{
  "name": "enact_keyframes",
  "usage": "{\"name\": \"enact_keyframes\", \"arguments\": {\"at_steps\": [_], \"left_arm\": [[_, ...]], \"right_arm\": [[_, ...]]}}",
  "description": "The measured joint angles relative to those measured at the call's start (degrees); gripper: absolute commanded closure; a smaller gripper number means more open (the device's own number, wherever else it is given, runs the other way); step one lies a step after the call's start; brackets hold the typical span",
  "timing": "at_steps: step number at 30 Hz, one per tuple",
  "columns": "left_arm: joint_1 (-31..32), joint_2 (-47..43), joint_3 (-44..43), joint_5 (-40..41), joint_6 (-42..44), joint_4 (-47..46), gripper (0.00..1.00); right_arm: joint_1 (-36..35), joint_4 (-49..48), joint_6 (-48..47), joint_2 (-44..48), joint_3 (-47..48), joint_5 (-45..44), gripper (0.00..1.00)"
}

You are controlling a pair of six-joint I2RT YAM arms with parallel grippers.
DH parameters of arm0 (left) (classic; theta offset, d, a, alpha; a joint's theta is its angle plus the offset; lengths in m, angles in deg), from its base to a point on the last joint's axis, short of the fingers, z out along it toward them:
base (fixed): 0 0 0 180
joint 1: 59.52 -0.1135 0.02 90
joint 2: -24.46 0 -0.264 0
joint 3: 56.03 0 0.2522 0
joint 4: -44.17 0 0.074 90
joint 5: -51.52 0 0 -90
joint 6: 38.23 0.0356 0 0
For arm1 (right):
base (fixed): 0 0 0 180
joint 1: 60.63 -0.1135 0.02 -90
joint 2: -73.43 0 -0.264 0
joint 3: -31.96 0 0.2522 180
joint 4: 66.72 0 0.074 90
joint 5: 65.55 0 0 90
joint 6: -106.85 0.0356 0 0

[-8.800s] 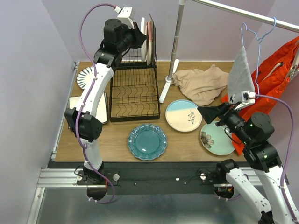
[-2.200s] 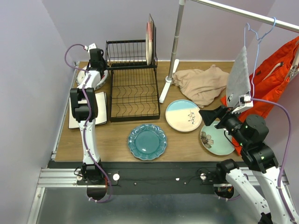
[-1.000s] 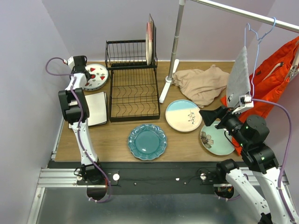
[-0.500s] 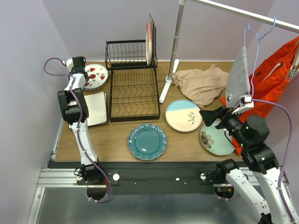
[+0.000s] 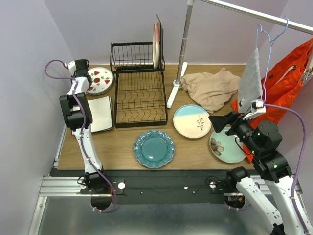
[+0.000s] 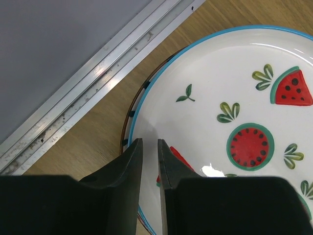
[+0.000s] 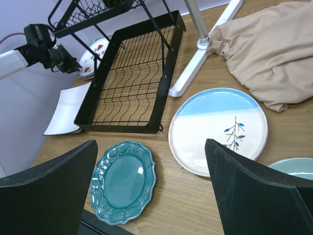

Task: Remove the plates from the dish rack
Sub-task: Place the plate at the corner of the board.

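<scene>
The black wire dish rack [image 5: 139, 98] stands at the back left, with two plates [image 5: 157, 41] upright at the right end of its upper basket. A red-fruit white plate [image 5: 99, 81] [image 6: 234, 122] lies left of the rack on a dark-rimmed plate [image 6: 128, 113]. My left gripper [image 5: 84, 73] [image 6: 149, 147] hovers over its left rim, its jaws a narrow gap apart and empty. My right gripper [image 5: 217, 120] [image 7: 150, 147] hangs wide open to the right of the teal plate [image 7: 122, 181] and the cream-blue plate [image 7: 217, 129]. A pale green plate [image 5: 226, 146] lies below it.
A white notebook lies by the rack's left side. The clothes-rail pole [image 5: 182, 54] stands right of the rack, beside a beige cloth [image 5: 212, 88]. A grey cloth [image 5: 252, 76] and an orange garment [image 5: 288, 78] hang at the right. An aluminium rail [image 6: 98, 93] edges the table.
The left gripper carried the red-fruit plate from the rack to the back left corner, and in the last second has drawn slightly left off it. The right arm has sunk and turned slightly.
</scene>
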Motion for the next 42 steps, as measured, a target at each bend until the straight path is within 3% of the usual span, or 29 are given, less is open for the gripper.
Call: {"name": "enact_keyframes", "arguments": {"at_steps": [18,20,21,24,30,33,42], "left_arm": [[-0.42,-0.39,-1.66,1.64,4.09,1.44,0.69],[-0.42,-1.33,-1.88,1.27,4.39,1.9,0.66],[-0.31,-2.49,-2.08,0.96,4.55,2.36,0.56],[-0.04,-7.82,-2.03,-0.61,5.27,2.27,0.46],[1.2,-28.06,5.07,-11.45,6.54,-6.6,0.34],[4.26,-36.02,5.84,-18.21,8.26,-12.83,0.34],[21.53,-39.8,8.83,-35.58,15.63,-20.33,0.41]], "right_arm": [[0.0,0.0,0.0,-0.17,0.02,0.0,0.01],[0.0,-0.04,0.0,-0.42,0.02,0.0,0.01],[0.0,-0.04,0.0,-0.74,0.02,0.0,0.01],[0.0,-0.02,0.0,-1.38,0.02,-0.02,0.01],[0.0,-0.04,0.07,-1.2,0.02,-0.26,0.01],[0.0,-0.07,0.2,-0.39,0.02,-0.26,0.01],[0.0,0.04,0.2,0.46,0.02,-0.31,0.01]]}}
